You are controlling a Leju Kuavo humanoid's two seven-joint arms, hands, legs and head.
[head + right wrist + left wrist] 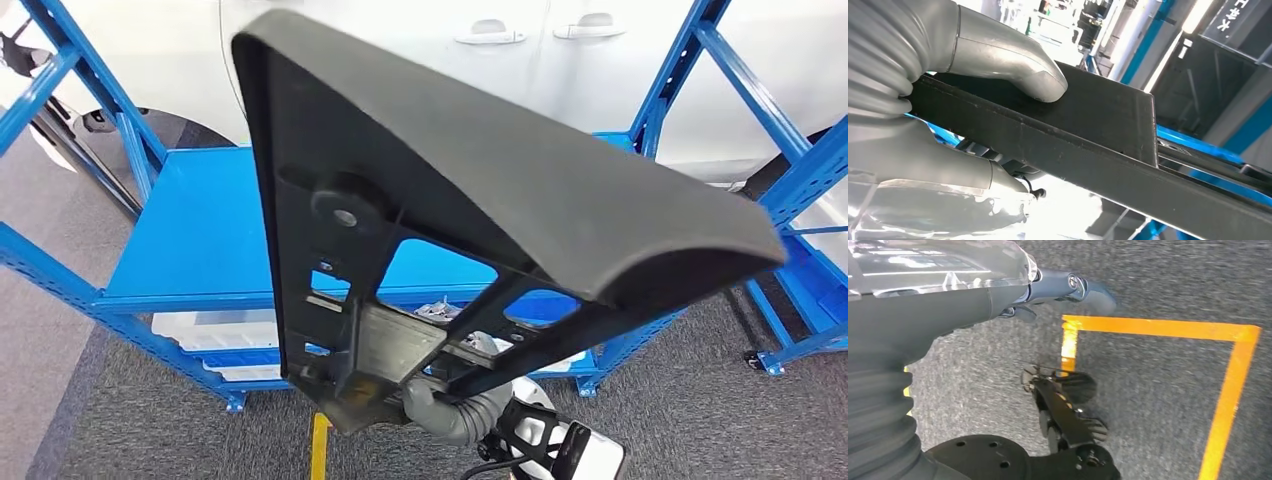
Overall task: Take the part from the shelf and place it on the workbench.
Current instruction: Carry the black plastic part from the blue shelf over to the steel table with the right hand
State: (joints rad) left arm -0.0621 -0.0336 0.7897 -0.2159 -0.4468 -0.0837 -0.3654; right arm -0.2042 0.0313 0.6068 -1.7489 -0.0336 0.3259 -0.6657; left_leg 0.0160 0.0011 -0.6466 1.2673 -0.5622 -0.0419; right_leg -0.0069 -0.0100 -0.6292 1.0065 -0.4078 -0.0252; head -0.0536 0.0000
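Before you: blue steel shelf rack (200, 230), flat blue deck, white trays (215, 330) on lower tier. Below: grey carpet floor (1158, 285), orange tape outline (1233, 375).

One large black part (470, 190) is seen at the centre of the frame. One blue shelf (190, 230) is counted behind it, two car door handles (490, 35) at the top, and one orange floor outline (1233, 370).
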